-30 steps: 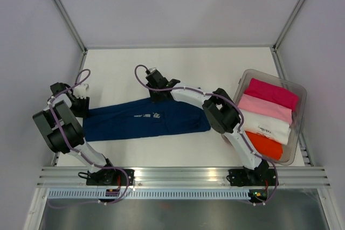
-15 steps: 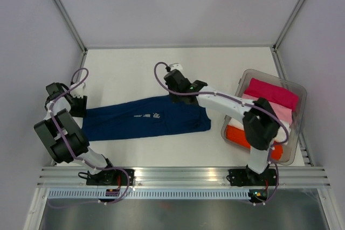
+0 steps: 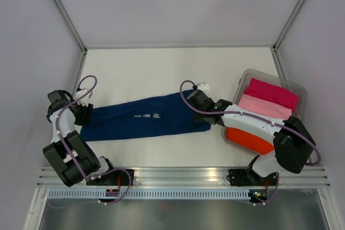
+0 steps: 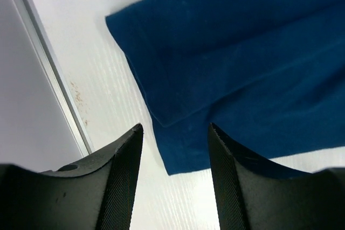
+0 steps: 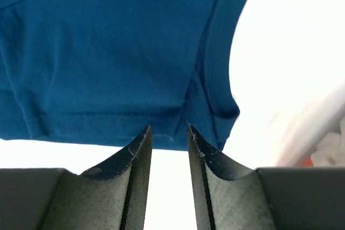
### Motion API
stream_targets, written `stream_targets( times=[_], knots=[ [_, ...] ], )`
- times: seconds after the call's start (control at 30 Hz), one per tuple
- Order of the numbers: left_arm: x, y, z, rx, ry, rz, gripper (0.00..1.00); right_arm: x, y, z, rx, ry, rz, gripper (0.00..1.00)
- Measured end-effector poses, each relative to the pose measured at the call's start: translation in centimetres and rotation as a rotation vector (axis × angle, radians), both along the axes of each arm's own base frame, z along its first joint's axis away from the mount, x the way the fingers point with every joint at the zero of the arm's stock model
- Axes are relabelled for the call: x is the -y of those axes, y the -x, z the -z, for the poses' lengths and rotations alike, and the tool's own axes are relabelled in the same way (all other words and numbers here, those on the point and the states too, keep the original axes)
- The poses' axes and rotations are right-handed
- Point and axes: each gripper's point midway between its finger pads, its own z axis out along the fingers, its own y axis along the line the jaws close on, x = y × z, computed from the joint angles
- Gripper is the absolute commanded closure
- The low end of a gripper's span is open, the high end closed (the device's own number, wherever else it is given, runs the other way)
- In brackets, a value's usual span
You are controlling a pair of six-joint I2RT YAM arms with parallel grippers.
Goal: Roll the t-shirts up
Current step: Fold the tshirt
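Both left claw (image 4: 175,127) and right claw (image 5: 168,129) hang part-open, empty, at opposite ends of the tee (image 3: 145,117); pinching one fold layer risks a skewed roll.

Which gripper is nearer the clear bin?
Right. The right gripper is over the navy tee at its end beside the bin; the left gripper is at its opposite end.
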Motion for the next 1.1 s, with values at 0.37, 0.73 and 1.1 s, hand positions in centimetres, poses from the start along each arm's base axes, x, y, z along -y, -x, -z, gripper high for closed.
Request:
stream_targets(
  times=[0.37,0.73,1.1],
  knots=[
    [0.5,2.0,3.5,-0.16,0.057,0.004,0.48,1.1,2.8,3.3,-0.087,-0.081,0.026,0.54],
    [-0.2,0.5,2.5,-0.134,0.064,-0.013,0.48,0.6,1.5,3.3,-0.088,-0.186,0.09,0.52],
    [-0.2,0.7,1.4,-0.139,0.071,-0.044,0.49,0.3,1.6,4.5,-0.18,-0.232,0.124,0.57]
  ],
)
